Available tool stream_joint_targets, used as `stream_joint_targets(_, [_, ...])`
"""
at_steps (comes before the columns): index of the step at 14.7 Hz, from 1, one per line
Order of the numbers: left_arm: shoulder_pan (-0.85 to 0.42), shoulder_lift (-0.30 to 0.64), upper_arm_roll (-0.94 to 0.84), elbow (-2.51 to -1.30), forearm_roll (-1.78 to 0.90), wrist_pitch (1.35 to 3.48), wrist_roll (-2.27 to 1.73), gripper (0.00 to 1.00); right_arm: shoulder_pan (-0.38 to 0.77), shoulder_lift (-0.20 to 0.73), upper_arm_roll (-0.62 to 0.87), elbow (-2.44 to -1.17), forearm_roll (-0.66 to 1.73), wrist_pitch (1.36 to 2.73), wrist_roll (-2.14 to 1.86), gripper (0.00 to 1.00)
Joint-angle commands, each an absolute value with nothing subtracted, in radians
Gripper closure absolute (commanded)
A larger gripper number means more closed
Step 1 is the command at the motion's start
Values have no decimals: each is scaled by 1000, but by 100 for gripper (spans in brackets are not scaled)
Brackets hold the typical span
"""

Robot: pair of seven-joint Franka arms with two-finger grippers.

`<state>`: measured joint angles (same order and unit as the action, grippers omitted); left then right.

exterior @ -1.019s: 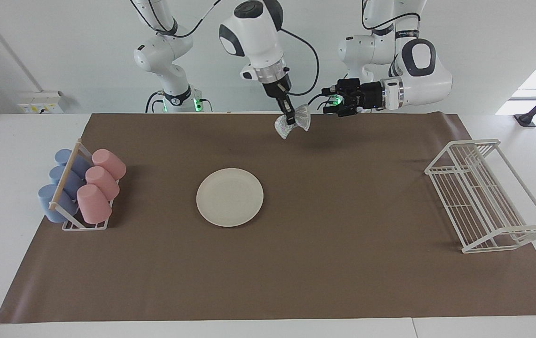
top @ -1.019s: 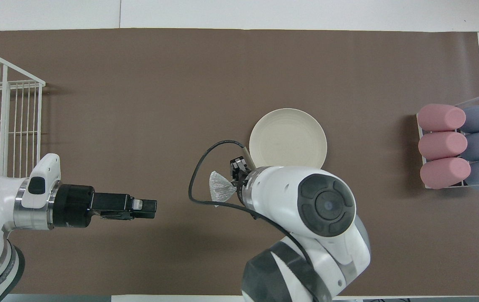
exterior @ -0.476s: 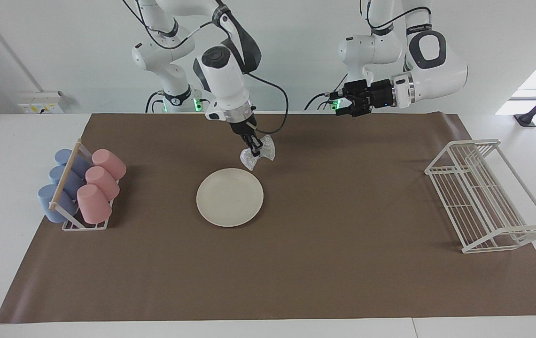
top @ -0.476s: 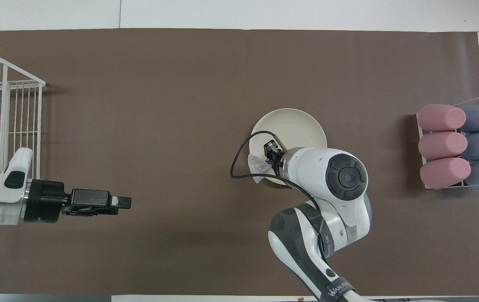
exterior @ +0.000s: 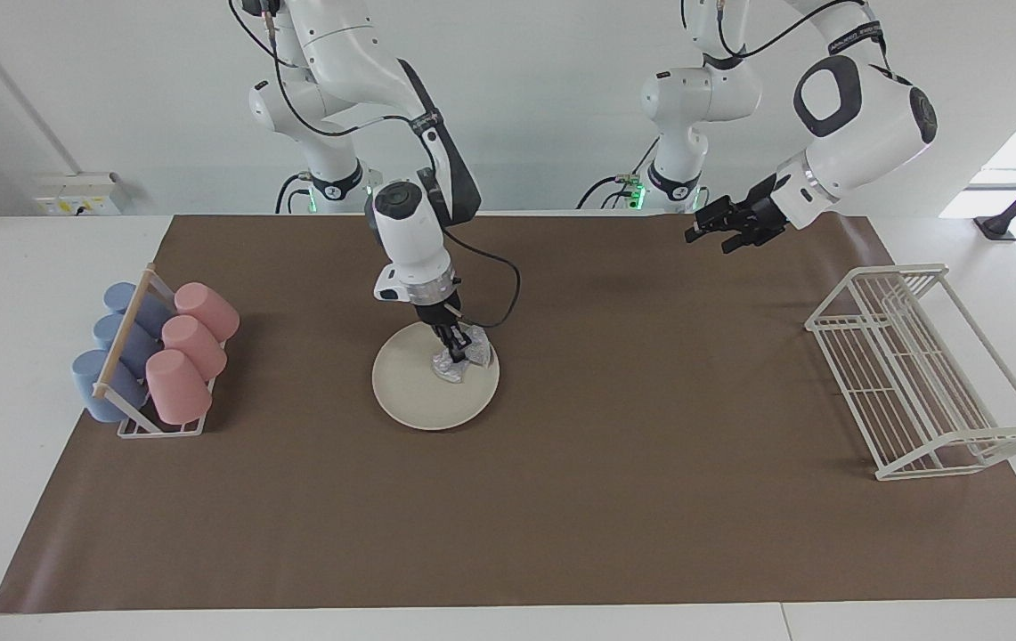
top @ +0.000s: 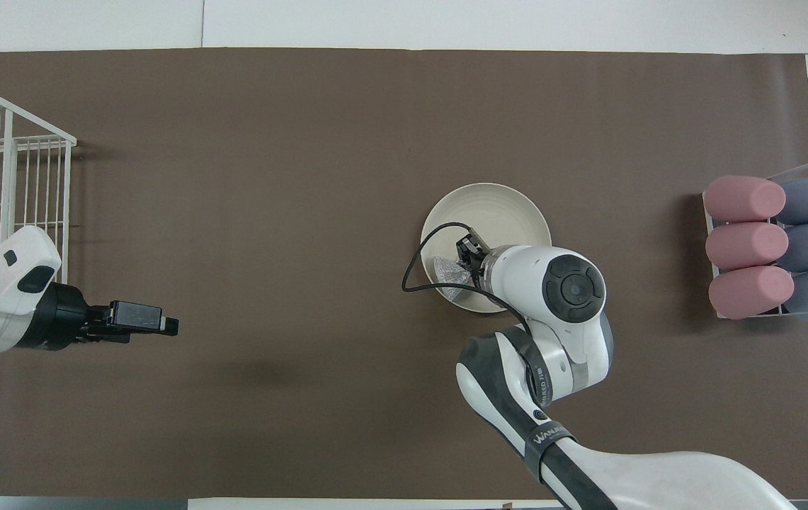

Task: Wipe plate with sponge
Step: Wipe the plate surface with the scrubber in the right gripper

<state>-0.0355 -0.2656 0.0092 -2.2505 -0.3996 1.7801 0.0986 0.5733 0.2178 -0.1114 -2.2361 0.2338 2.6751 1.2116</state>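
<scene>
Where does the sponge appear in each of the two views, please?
Facing view: sponge, in the right gripper, on the plate, on its part nearer the robots.
Overhead view: sponge at the plate's lower edge, beside the right gripper.
Shared landmark: the plate.

The round, flat cream-white plate (exterior: 434, 385) lies on the brown mat. The crumpled silvery-white sponge (exterior: 456, 363) rests on the plate's robot-side part, toward its rim.

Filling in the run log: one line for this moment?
right gripper: shut on sponge, pressed on plate | left gripper: open, moving
</scene>
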Motion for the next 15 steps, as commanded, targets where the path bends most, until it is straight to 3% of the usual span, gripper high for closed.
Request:
stream_joint_targets(1, [-66,-258,5,-2241,-275,1821,38,0,468,233,-100,-2241,239,2675,1042,100])
stream_joint_targets(4, [-64,-258,6,-2241,-259,1822,37,0,417,238,-100,-2241,244,2674,946,100])
stream_joint_targets(11, [-63,-258,6,-2243,-259,1827,34,0,583,247,-97,-2240,441,2704,1163,100])
stream_joint_targets(15, [-66,-258,6,-2243,-259,1827,8,0,546,256,-101,-2235,517,2712,966,100])
